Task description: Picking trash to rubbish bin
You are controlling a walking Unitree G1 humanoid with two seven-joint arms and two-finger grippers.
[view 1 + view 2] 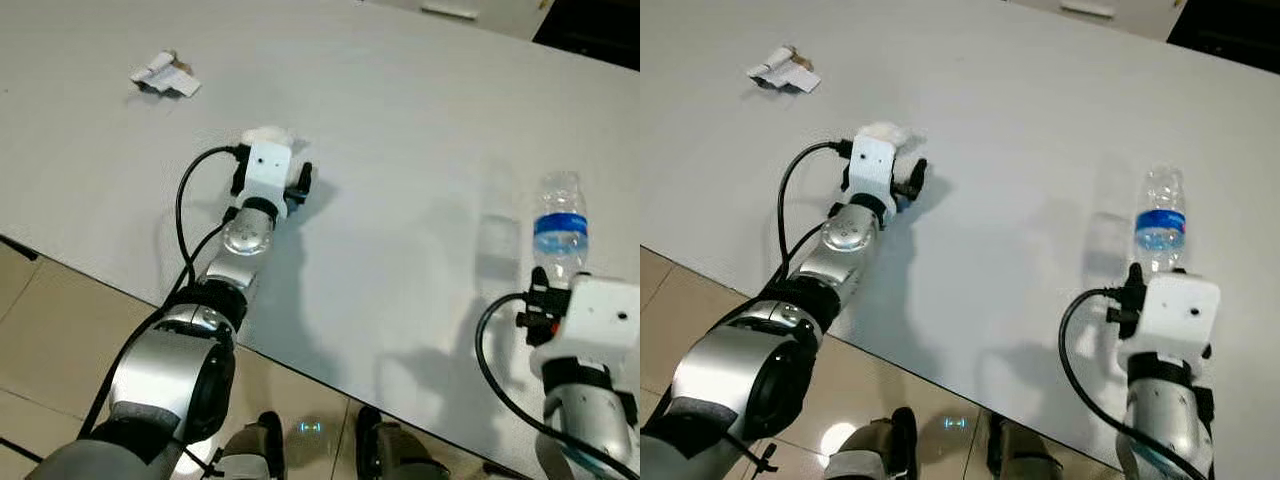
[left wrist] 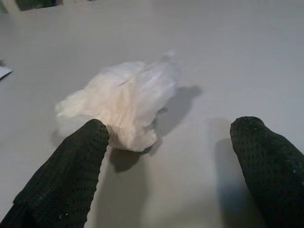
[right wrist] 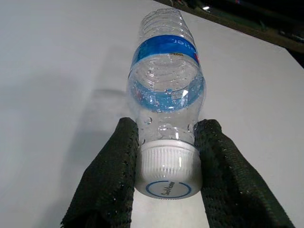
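- My left wrist block hides most of the tissue wad (image 1: 268,135).
- The wrapper scrap (image 1: 166,76) on my bench is too small to identify.

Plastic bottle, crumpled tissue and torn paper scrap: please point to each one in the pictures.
plastic bottle (image 3: 166,97), right wrist view, on the clear body just below the blue label.
crumpled tissue (image 2: 126,97), left wrist view, on the middle of the white wad.
torn paper scrap (image 1: 165,75), left eye view, on its middle.

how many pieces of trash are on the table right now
2: a crumpled tissue between the open left tool's fingers and a paper scrap at the table's far left. A plastic water bottle is gripped at its cap by the right tool, off the table.
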